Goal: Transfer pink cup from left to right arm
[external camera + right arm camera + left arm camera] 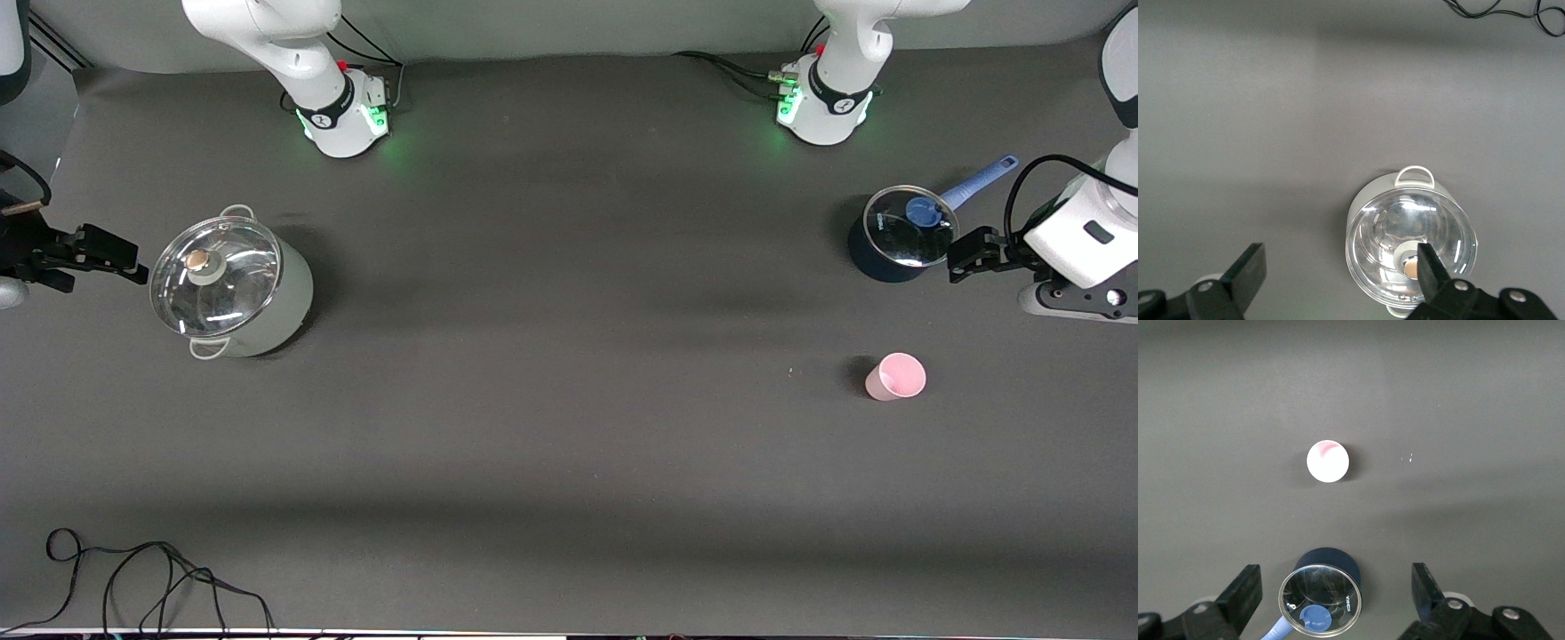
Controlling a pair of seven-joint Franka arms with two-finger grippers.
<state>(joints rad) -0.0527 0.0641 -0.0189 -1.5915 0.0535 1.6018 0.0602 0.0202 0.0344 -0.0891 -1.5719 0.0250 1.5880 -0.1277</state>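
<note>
The pink cup point(896, 376) stands upright on the dark table point(551, 427), toward the left arm's end, at about 6 o'clock from the blue saucepan point(898, 236) and nearer to the front camera. The left gripper point(965, 258) hangs released and empty beside the saucepan. The right gripper point(107, 258) also waits with fingers spread, holding nothing, at 9 o'clock from the grey lidded pot point(233, 283).

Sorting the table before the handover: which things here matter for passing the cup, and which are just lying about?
Job: pink cup, left gripper, right gripper, both open and empty.
Lying about: grey pot, blue saucepan, loose cable.
</note>
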